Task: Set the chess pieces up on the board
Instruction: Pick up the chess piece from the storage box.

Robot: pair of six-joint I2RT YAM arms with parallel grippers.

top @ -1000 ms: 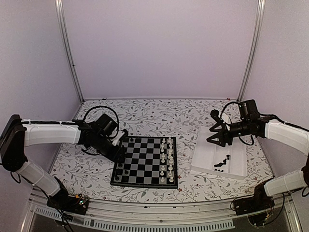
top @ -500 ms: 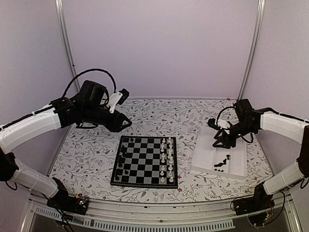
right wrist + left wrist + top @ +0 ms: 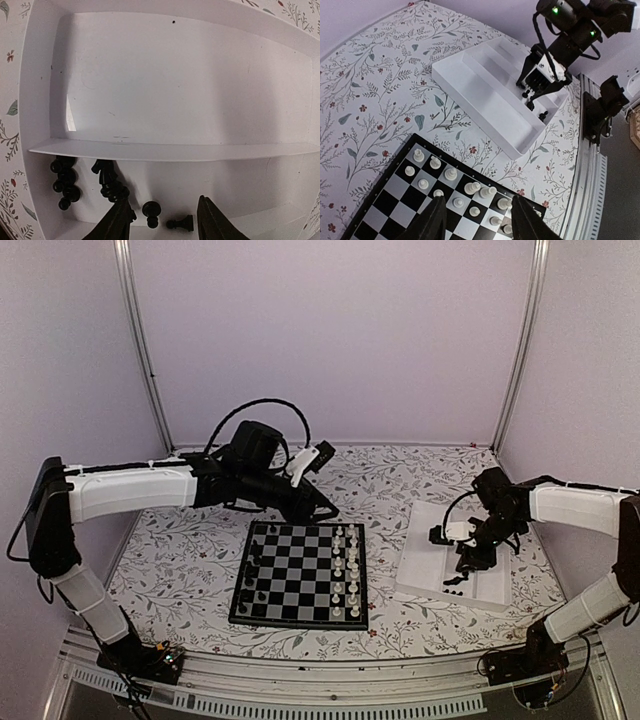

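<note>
I have the left claw (image 3: 325, 510) hovering over the far edge of the board (image 3: 300, 582), jaws apart with nothing between them. In its wrist view the two fingers (image 3: 438, 220) frame the corner of the board (image 3: 385, 200) that carries white pieces (image 3: 450, 173). From above, the board sits on the floral table (image 3: 190, 550) in front of the left arm. The white pieces (image 3: 345, 570) stand in the two files on its right side. A few black pieces (image 3: 250, 575) stand along its left side; I can't tell their count or types at this size. The white tray (image 3: 425, 565) lies to the right of the board, apart from it. The right claw (image 3: 466, 558) is lowered into the tray, close above the compartment with the black pieces. Its jaws are spread and grip nothing. In the right wrist view, the right claw (image 3: 162, 222) has its fingers (image 3: 120, 220) on either side of two loose black pieces (image 3: 150, 212), one of them lying on its side. More black pieces lie in two small heaps to the left, just below the tray's divider (image 3: 160, 150).
</note>
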